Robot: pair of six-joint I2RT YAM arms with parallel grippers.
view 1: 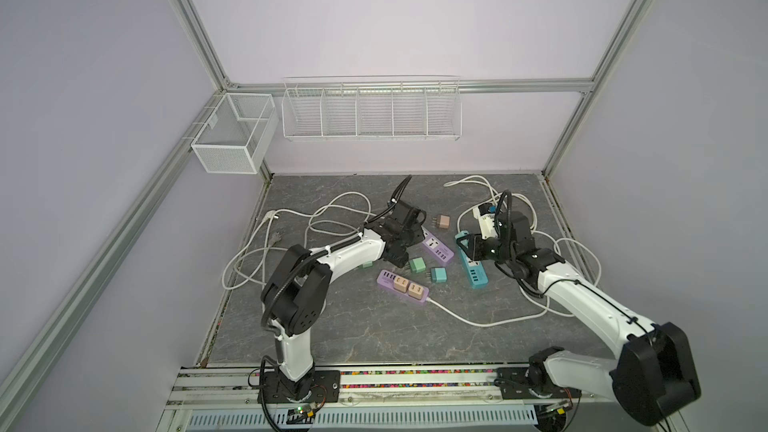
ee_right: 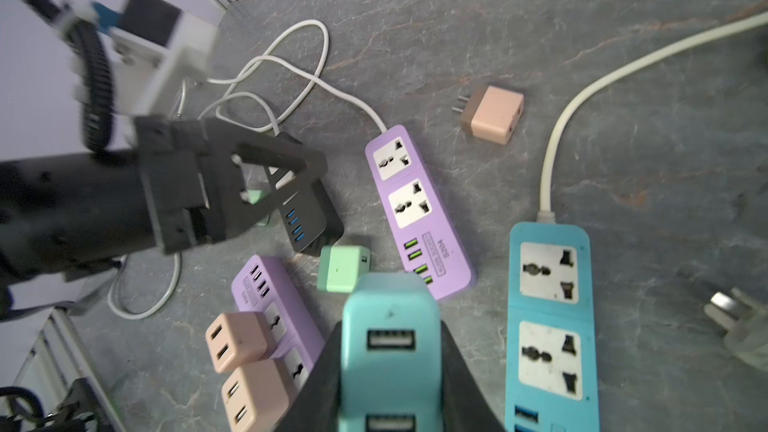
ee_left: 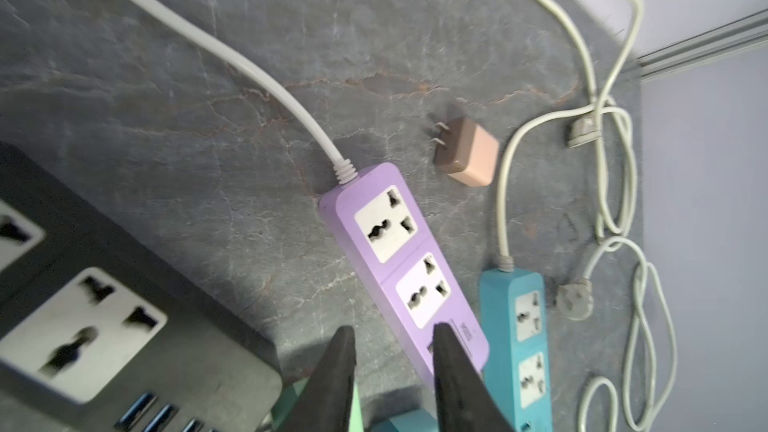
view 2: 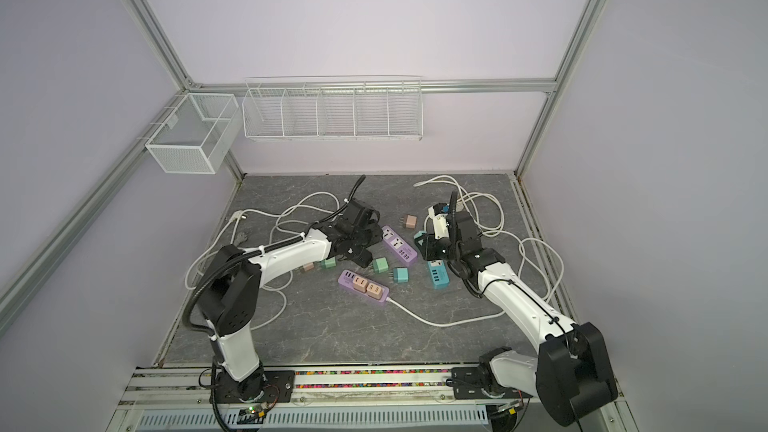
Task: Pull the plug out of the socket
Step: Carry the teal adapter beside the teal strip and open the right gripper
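Observation:
My right gripper [ee_right: 391,324] is shut on a teal plug [ee_right: 390,305], held above the table clear of any socket. In both top views that gripper [view 1: 465,243] hovers over the far end of the teal power strip [view 1: 477,275]. Two beige plugs [view 1: 402,283] [ee_right: 239,340] sit plugged into the near purple strip [view 1: 386,278]. My left gripper [ee_left: 394,328] is open with nothing held between its fingers. It hangs low [view 1: 400,260] beside a loose green plug [view 1: 415,263] and over a black strip [ee_left: 124,347].
An empty purple strip [view 1: 436,247] lies between the arms. Loose on the table are a teal plug [view 1: 438,274], a beige plug [view 1: 442,221] and another green plug [view 1: 368,264]. Looping white cords [view 1: 573,251] crowd the back right.

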